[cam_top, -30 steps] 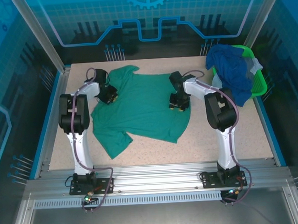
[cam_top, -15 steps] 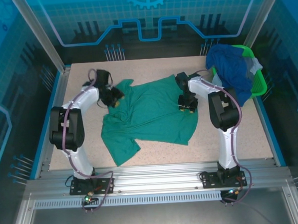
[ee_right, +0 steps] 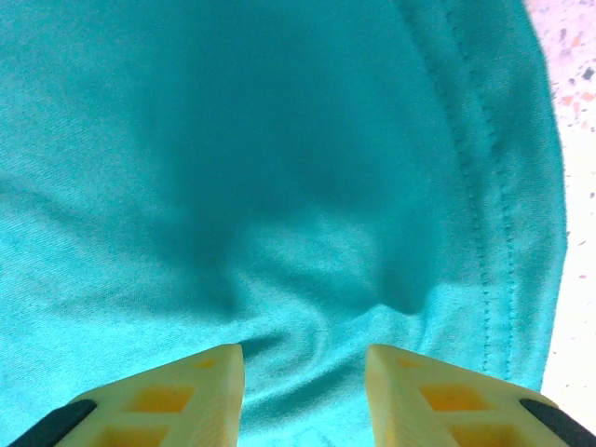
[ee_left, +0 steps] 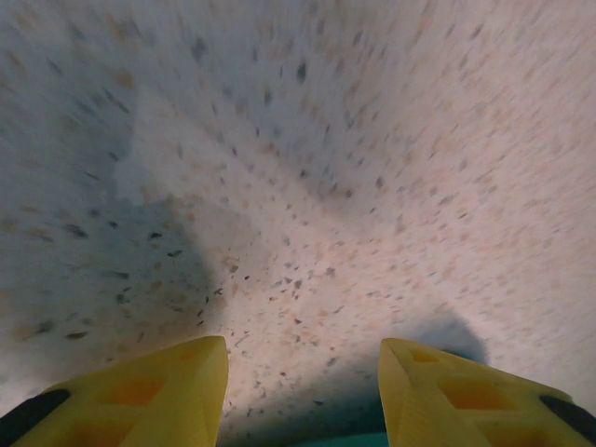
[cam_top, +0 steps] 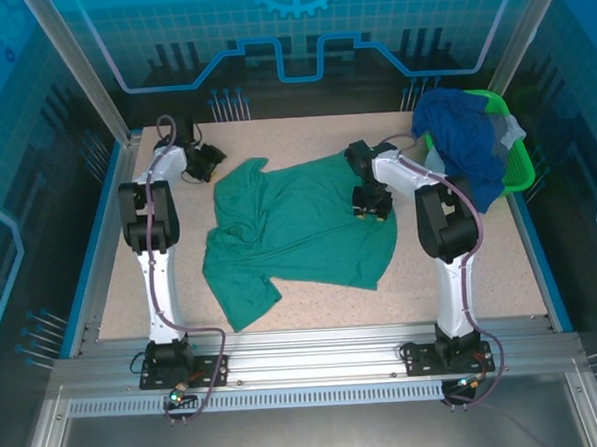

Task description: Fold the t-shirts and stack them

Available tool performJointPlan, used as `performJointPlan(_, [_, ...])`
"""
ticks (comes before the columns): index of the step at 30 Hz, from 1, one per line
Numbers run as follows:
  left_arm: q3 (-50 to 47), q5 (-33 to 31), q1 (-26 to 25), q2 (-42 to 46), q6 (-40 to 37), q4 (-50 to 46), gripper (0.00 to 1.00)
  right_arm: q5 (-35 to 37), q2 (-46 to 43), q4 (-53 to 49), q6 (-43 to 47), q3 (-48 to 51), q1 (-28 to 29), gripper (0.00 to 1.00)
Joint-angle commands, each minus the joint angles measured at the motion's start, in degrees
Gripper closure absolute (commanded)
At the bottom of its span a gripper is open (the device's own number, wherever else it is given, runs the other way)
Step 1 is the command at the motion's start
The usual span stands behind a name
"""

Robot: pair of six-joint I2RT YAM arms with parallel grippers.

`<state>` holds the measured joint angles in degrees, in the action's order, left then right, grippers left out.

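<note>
The green shirt (cam_top: 299, 233) is spread in the middle of the desk (cam_top: 481, 264), rumpled along its left side. Its long axis runs left to right: the sleeves are at the left and the hem (ee_right: 521, 186) at the right. More blue shirts (cam_top: 465, 145) are heaped over the basket (cam_top: 516, 172) at the far right corner.

The left pincer (cam_top: 207, 160) is held over bare desk at the far left, just off the cloth. In the wrist view the left pincer (ee_left: 303, 391) is seen with its jaws well apart and nothing between them, with only speckled desk ahead and a sliver of green at the bottom edge. From it, the far sleeve (cam_top: 251, 174) lies just to the right and slightly nearer.

The right pincer (cam_top: 371, 204) is set down on the shirt's right part, close to the hem. In its wrist view the right pincer (ee_right: 303, 391) is seen with jaws part-way apart, and a wrinkle of cloth is gathered between them. No firm clamp is shown.

The shirt is judged not yet flat enough to fold. The far sleeve is nearest the left arm, so the coming reach is best made rightward and nearer from there, across the shirt's axis, while the hem end is left to the right arm.
</note>
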<state>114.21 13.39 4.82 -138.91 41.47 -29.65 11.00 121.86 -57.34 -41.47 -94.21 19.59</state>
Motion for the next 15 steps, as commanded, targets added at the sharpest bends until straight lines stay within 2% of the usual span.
performJointPlan(1, [-0.49,3.56,-1.83,0.74,-5.51,3.08,0.51,-1.42,-0.48,-0.26,0.28,0.38,0.53,0.60])
performJointPlan(8, [-7.10,2.23,-4.44,2.87,-7.72,5.23,0.51,-2.20,0.21,0.30,0.25,0.31,0.37,0.60])
performJointPlan(11, [-7.48,1.81,-5.40,3.76,-10.83,3.28,0.52,-2.41,0.57,0.39,0.34,0.04,0.33,0.60])
performJointPlan(13, [-8.59,-0.45,-6.02,5.16,-11.98,2.50,0.55,-2.65,0.74,0.56,0.32,0.13,0.30,0.60])
performJointPlan(15, [-9.95,-2.21,-6.39,6.36,-12.35,2.80,0.63,-2.92,1.00,0.74,0.25,0.20,0.36,0.60])
